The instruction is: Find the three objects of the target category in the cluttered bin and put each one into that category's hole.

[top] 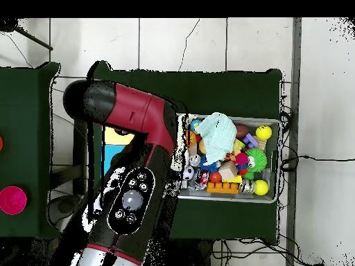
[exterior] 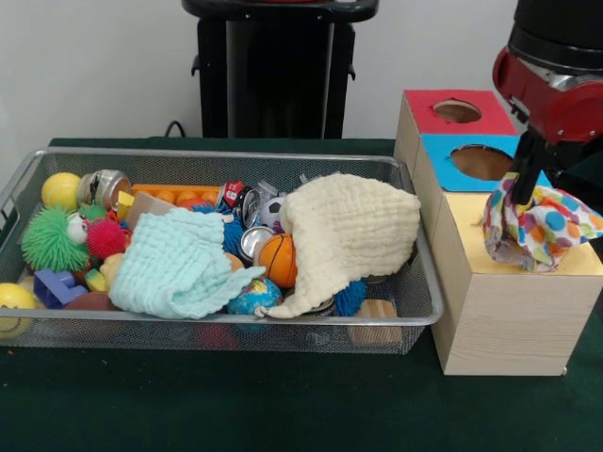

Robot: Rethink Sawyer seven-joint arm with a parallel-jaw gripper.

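Cloths look like our target category: our end effector (exterior: 524, 209) is clamped on a polka-dot cloth (exterior: 542, 229) over the yellow hole of the sorting box (exterior: 490, 311). A cream cloth (exterior: 353, 231) and mint cloth (exterior: 174, 268) remain in the wire bin (exterior: 236, 331).

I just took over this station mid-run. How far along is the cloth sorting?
In hand: the hand sits over the yellow-topped section of the wooden sorting box with a polka-dot multicoloured cloth bunched there, not visibly through a hole. It grips the cloth. Left: a cream knitted cloth and a pale mint cloth lie in the wire mesh bin. Nothing is visibly finished.
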